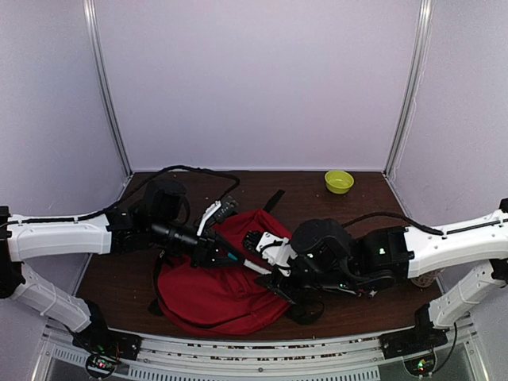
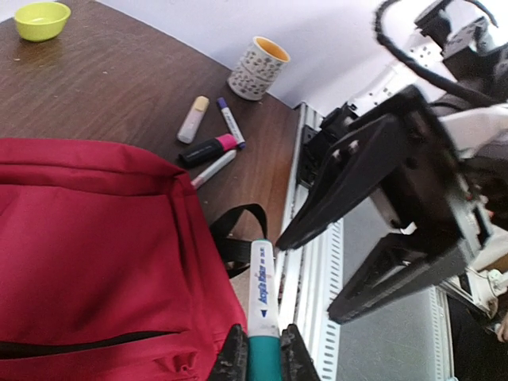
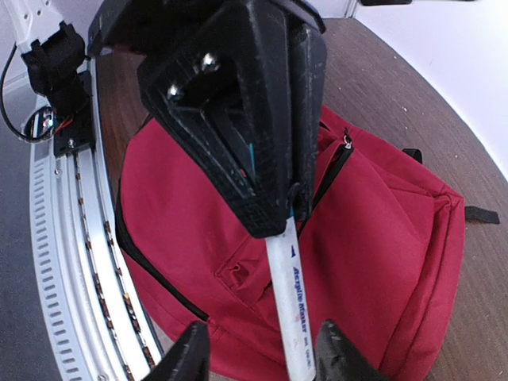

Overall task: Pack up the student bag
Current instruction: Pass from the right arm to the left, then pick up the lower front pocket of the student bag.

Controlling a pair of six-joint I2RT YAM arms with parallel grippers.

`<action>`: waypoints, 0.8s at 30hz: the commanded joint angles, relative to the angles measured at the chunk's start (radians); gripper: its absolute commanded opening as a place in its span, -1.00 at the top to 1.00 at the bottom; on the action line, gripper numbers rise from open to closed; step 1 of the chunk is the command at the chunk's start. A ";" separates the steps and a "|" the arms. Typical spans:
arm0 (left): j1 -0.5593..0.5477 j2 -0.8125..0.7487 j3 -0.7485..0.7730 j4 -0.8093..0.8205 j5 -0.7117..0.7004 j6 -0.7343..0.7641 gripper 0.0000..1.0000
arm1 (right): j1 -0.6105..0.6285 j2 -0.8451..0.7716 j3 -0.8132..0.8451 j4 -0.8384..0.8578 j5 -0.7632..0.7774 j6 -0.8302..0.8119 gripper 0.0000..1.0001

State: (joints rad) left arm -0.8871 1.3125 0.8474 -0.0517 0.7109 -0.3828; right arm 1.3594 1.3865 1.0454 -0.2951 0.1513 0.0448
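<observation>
Clamping the left jaws tight on the teal end of a white-barrelled marker (image 2: 262, 294), with the white end sticking out past them. Holding the right jaws apart on either side of that white end, with a gap showing on both sides in the right wrist view and one fingertip (image 2: 282, 240) just beside the marker's tip. Hovering both pairs over the student bag (image 1: 214, 294), which is lying flat on the dark wooden bench (image 1: 302, 190) between the two arms, close to the near edge, with a black zip line running across the red fabric. Showing four loose pens (image 2: 208, 149) on the bench just beside the bag, and a spotted cup (image 2: 258, 67) near them. Showing a small yellow-green bowl (image 1: 339, 181) well apart, at the far edge.
</observation>
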 commanded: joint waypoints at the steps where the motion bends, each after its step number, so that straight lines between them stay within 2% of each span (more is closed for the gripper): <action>1: 0.006 -0.048 0.009 -0.019 -0.127 0.021 1.00 | 0.002 -0.006 0.039 -0.024 0.020 0.059 -0.09; 4: 0.017 -0.072 0.001 -0.058 -0.200 0.022 1.00 | -0.010 -0.027 0.032 -0.012 0.037 0.089 -0.29; 8: 0.042 -0.121 -0.026 -0.113 -0.315 0.014 1.00 | -0.039 -0.062 0.009 0.016 0.056 0.130 -0.36; 14: 0.089 -0.184 -0.075 -0.198 -0.485 -0.005 1.00 | -0.104 -0.076 -0.016 0.038 0.125 0.199 -0.37; 24: 0.109 -0.186 -0.140 -0.267 -0.595 -0.058 1.00 | -0.159 0.077 0.061 -0.027 0.148 0.285 -0.34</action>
State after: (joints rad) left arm -0.7822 1.1305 0.7273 -0.2905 0.1921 -0.4110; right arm 1.2076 1.4052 1.0660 -0.2871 0.2691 0.2768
